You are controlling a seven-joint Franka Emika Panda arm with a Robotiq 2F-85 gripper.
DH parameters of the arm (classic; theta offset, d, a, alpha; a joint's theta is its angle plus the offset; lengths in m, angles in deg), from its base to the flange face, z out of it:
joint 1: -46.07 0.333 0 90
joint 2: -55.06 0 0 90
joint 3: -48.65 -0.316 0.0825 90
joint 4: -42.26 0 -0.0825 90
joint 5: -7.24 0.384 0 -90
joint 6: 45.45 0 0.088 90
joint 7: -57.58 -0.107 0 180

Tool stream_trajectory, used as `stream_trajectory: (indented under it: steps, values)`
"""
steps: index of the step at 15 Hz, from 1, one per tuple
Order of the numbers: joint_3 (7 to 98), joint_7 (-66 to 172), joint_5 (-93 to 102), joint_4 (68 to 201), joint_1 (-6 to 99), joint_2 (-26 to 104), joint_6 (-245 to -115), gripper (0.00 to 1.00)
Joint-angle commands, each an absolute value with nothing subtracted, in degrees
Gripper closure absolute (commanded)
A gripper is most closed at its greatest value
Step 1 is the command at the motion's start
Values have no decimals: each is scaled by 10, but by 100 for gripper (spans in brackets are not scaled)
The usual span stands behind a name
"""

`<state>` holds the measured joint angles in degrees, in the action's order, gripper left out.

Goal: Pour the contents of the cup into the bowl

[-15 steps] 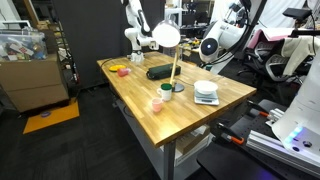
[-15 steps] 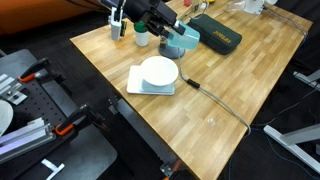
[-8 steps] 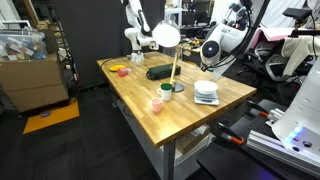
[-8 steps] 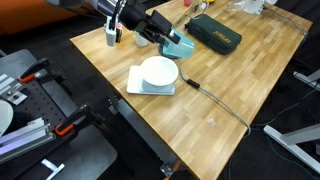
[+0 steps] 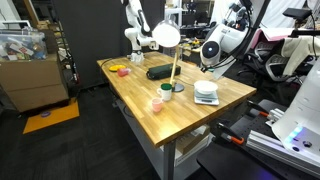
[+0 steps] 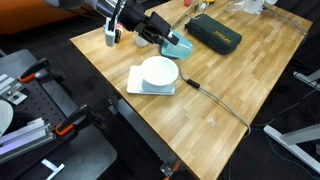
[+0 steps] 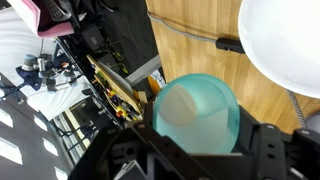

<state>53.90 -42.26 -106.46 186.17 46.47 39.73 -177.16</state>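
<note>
Gripper clamped tight on the cup. In wrist view the cup sits by the wooden table edge, near and left of the bowl, apart from it.

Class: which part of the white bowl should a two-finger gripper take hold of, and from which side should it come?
The rim of the bowl, coming straight down from above, one finger inside and one outside. It is shallow, upright and wide, so spanning it with the jaws looks unlikely, while its rim is exposed from above.
</note>
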Motion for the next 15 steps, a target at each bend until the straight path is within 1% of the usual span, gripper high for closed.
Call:
stream_trajectory:
  steps: [1, 13, 14, 15]
  values:
    - [515, -418, -1064, 1862, 441, 399, -1766, 23]
    - [515, -418, -1064, 1862, 441, 399, -1766, 23]
    - [515, -418, -1064, 1862, 441, 399, -1766, 48]
    - [513, -421, -1063, 1862, 440, 399, -1767, 48]
